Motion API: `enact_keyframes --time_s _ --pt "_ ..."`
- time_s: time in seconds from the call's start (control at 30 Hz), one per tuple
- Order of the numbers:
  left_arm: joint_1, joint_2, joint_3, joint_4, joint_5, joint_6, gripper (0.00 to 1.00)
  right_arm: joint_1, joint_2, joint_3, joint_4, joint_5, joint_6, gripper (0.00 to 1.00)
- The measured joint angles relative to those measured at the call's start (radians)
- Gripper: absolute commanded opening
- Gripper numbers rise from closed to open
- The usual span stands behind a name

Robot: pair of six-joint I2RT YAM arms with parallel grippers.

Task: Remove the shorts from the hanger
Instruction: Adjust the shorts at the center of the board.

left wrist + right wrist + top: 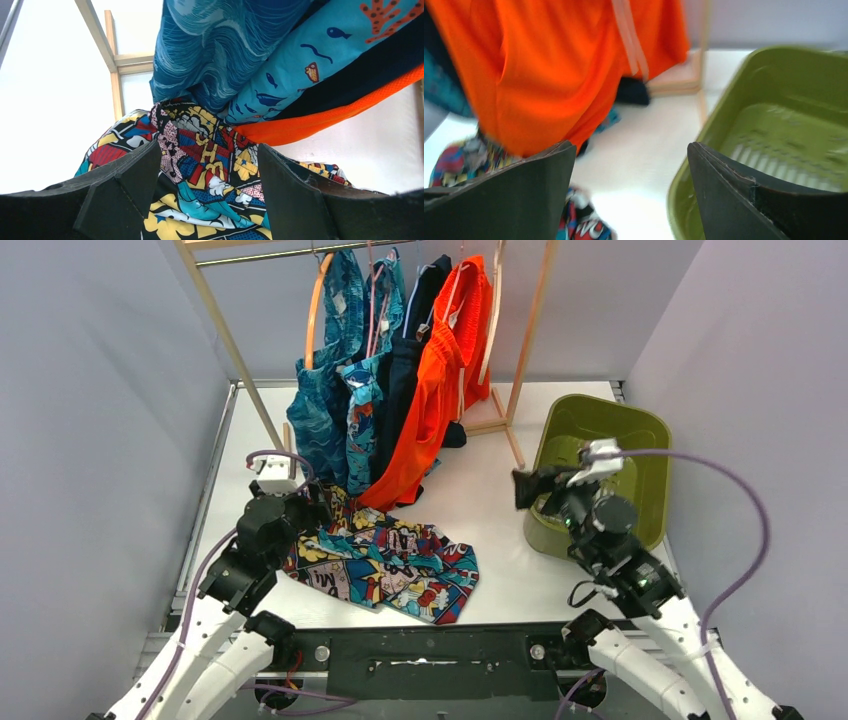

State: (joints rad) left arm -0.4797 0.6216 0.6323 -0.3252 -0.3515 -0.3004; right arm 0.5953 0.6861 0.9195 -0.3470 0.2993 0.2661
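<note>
Several shorts hang from hangers on the wooden rack [528,340]: blue wave-print [318,415], turquoise cartoon-print [362,425], navy [405,380] and orange-red [440,390]. Multicolour patterned shorts [400,565] lie crumpled on the table below them. My left gripper [300,508] sits well above their left end. In the left wrist view the left gripper [209,145] is open, its fingers clear of the patterned fabric [210,185]. My right gripper [530,488] hovers by the green bin's left rim. In the blurred right wrist view the right gripper [631,144] is open with nothing between its fingers.
A green plastic bin [650,435] stands at the right, its slotted floor [784,140] bare. The rack's foot [490,425] rests on the white table behind the hanging shorts. Grey walls close in both sides.
</note>
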Motion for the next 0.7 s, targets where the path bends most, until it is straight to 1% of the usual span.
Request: enact_keyframes --time_s 0.03,0.07,0.13,0.23,0.3,0.4,0.53,0.57,0.7 --pt "0.005 -0.005 0.0 0.0 0.0 -0.002 0.7 0.0 -0.053 -0.103 0.066 -0.071 0.001 0.88" --pt "0.012 -0.007 0.0 0.0 0.0 -0.002 0.7 0.0 -0.091 -0.2 0.122 -0.151 -0.009 0.91" --pt "0.025 -0.011 0.0 0.0 0.001 -0.003 0.7 0.001 -0.111 -0.35 0.217 -0.313 -0.043 0.94" --pt "0.052 -0.014 -0.002 0.001 0.005 -0.007 0.7 0.014 -0.054 -0.5 0.358 -0.503 -0.093 0.95" --pt "0.064 -0.017 -0.005 0.0 0.005 -0.01 0.7 0.032 0.021 -0.539 0.434 -0.576 -0.126 0.97" --pt "0.071 -0.016 -0.005 0.0 0.005 -0.01 0.7 0.1 0.189 -0.54 0.556 -0.65 -0.183 1.0" --pt "0.085 -0.016 -0.005 0.0 0.005 -0.011 0.7 0.2 0.447 -0.481 0.696 -0.706 -0.233 0.98" --pt "0.09 -0.017 -0.005 0.0 0.005 -0.011 0.7 0.217 0.531 -0.45 0.74 -0.711 -0.236 0.98" --pt "0.109 -0.019 -0.005 0.0 0.003 -0.011 0.7 0.302 0.765 -0.319 0.826 -0.679 -0.257 0.98"
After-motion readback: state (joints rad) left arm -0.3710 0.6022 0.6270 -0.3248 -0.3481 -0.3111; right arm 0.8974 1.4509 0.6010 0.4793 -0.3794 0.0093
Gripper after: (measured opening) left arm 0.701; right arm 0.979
